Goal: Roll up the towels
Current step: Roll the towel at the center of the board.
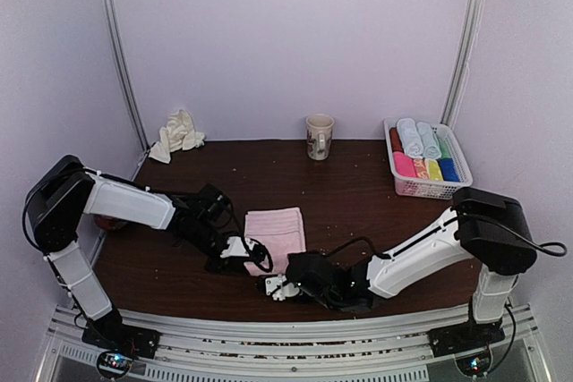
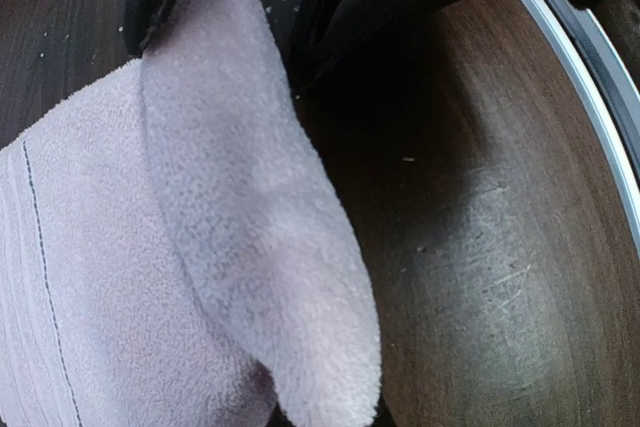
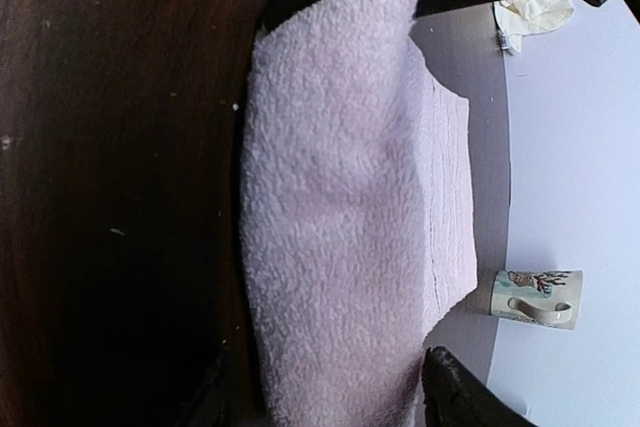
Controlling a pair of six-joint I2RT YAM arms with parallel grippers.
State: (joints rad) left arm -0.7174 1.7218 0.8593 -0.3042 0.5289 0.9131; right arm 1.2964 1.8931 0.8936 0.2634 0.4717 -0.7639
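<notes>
At table centre we have the pale pink towel (image 1: 279,225), its 6 o'clock edge lifted into a fold. Left gripper (image 1: 251,255), at the 7 o'clock corner, is pinching that fold. Right gripper (image 1: 276,284) at 6 o'clock straddles the same fold; it stands open, not yet pinching. Cream-white towel (image 1: 179,134) lies crumpled at 11 o'clock.

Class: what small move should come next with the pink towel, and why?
Probably the right gripper should close on the lifted near edge of the pink towel, so both can roll it forward: the left gripper pinches that edge, the right stands open around it.
</notes>
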